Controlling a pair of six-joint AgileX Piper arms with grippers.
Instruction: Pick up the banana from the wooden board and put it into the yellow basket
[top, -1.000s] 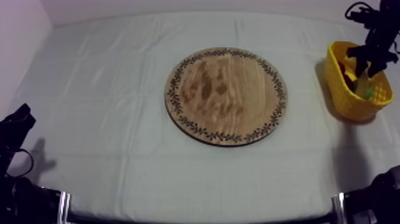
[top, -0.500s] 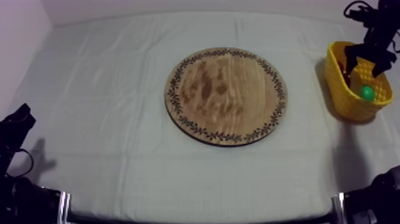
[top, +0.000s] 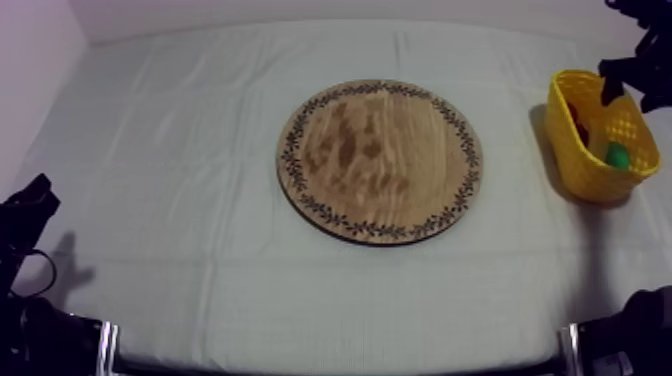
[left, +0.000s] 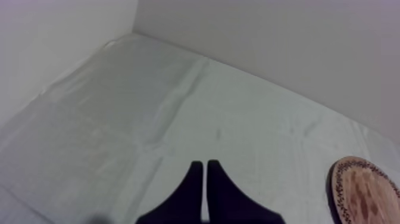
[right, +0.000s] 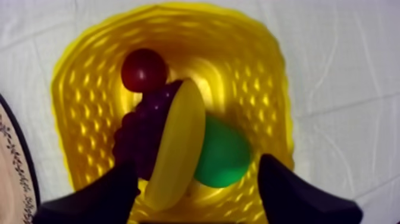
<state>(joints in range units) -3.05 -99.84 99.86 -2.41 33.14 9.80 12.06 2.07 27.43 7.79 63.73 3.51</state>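
Banana (right: 175, 146) lay slantwise inside the yellow basket (right: 77, 83), resting on the bunch of grapes (right: 138, 140) and the pear (right: 225, 152), small red fruit (right: 144, 70) beside them | our right gripper (right: 197, 170) hung over the basket, fingers apart, holding nothing | our left gripper (left: 205, 167) sat over the cloth (left: 149, 107), fingers pressed together | round wooden board (top: 380, 160) lay mid-table, well apart from the basket

My left gripper (left: 205, 165) has two matte black fingers (left: 191, 193), each tapering to a blunt tip. My right gripper (right: 196, 170) has the same black, wedge-shaped pair.
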